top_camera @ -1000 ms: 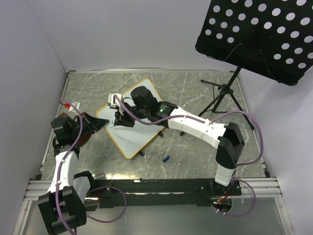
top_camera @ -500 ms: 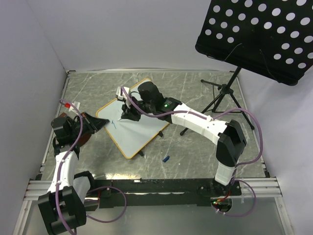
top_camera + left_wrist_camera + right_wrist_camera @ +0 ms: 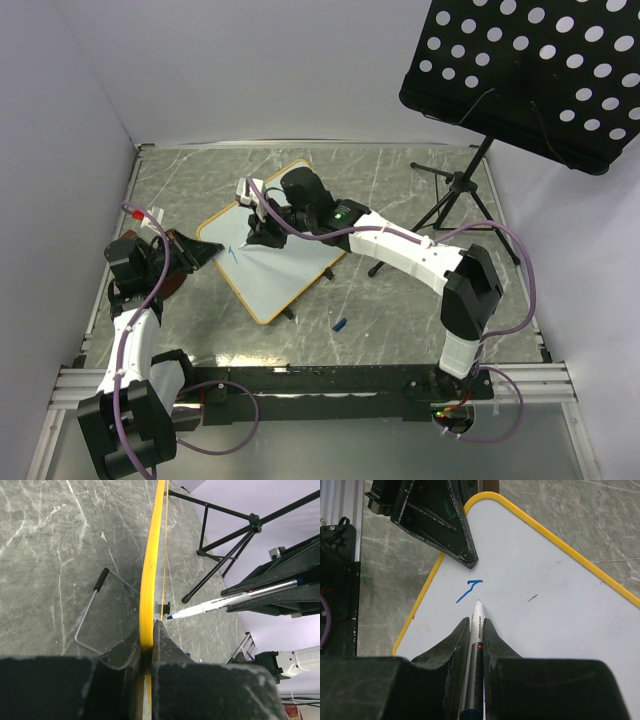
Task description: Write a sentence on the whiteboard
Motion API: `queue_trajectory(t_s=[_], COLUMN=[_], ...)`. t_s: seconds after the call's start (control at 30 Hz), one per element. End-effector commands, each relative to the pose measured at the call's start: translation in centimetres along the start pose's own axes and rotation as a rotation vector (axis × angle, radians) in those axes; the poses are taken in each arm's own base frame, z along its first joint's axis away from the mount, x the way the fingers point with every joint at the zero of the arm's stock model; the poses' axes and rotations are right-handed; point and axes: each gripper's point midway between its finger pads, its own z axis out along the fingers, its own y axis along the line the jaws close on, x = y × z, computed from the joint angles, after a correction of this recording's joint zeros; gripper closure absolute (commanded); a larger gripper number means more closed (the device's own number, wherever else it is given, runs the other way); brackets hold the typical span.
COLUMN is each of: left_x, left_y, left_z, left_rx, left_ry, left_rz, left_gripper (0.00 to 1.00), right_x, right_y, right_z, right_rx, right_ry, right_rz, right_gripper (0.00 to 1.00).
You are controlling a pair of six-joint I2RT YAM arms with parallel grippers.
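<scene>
Nothing fully legible anywhere. On the whiteboard, just one blue stroke, hooked like a 7 or the start of a J, no whole word. Next to it a short dark dash, no letter. On the marker, fine print, too small to read. On the white arm link, grey lettering, blurred.

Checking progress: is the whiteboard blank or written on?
Written on, barely: the whiteboard carries one short blue stroke near the marker tip; no whole word.
</scene>
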Motion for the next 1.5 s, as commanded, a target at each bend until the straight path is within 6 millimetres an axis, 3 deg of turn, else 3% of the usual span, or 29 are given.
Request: queue_trajectory(t_s=[0.0, 0.53, 1.0, 1.47], left_x=[-1.2, -1.2, -1.2, -1.2], left_y=[-0.6, -0.6, -0.6, -0.5], left_z=[0.1, 0.1, 0.1, 0.1], left_rx=[0.036, 0.040, 0.040, 0.036], left_ry=[-0.034, -0.030, -0.030, -0.031], left_rz=[0.155, 0.153, 0.153, 0.150], left_gripper=[0.99, 0.99, 0.99, 0.99], right_x=[-1.3, -1.9, -2.1, -2.2], right_y=[0.1, -0.5, -2.8, -3.3], right_z=[0.7, 1.7, 0.8, 0.2], right_rx=[-0.020, -0.006, 0.102, 0.127], right_ry=[-0.033, -0.042, -0.046, -0.048], right_rz=[0.001, 0.026, 0.048, 0.056], right_gripper=[1.00, 1.00, 1.00, 1.00])
